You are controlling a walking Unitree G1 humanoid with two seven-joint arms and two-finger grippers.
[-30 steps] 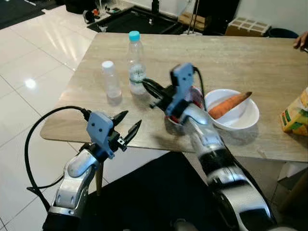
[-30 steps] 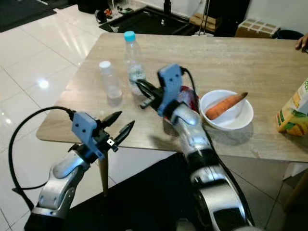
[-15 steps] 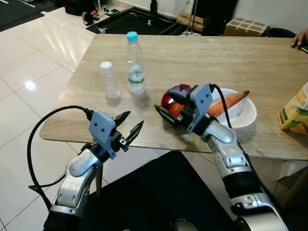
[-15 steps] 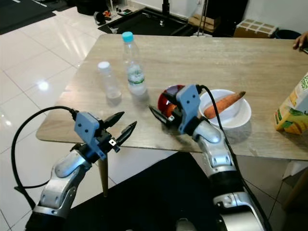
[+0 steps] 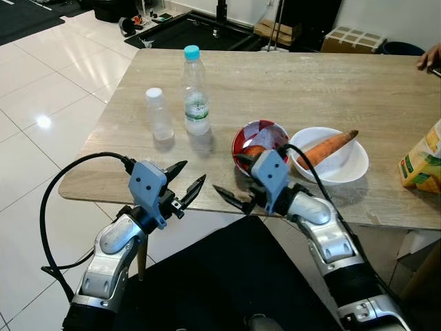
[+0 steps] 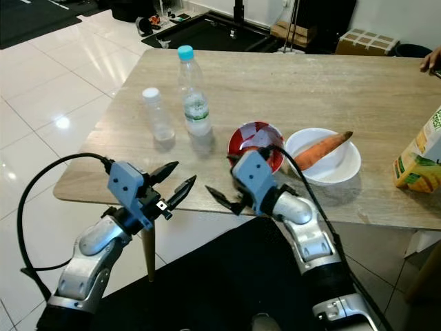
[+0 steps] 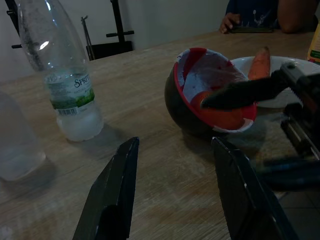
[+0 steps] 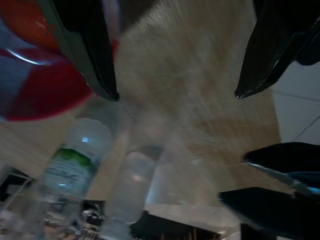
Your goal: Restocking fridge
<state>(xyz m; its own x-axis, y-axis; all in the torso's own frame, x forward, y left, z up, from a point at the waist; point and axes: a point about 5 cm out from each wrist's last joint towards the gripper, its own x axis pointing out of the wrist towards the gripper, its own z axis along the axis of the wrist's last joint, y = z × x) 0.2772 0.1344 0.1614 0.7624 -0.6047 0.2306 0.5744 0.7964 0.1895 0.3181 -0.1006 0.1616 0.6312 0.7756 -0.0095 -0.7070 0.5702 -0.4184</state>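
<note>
The blue-capped bottle [image 5: 194,89] stood at eleven o'clock from the red bowl [image 5: 260,141] on the table [image 5: 331,89], so a level, wide approach clearing that bowl would probably be needed. The right gripper [image 5: 231,198] was held low at the near edge, fingers spread, empty; the left gripper [image 5: 185,183] likewise parted.

Two bottles [image 5: 196,91] left of bowls [image 5: 329,156]

Green-and-white label "SPRI…", partly legible, on the water bottle [image 7: 60,75].
</note>
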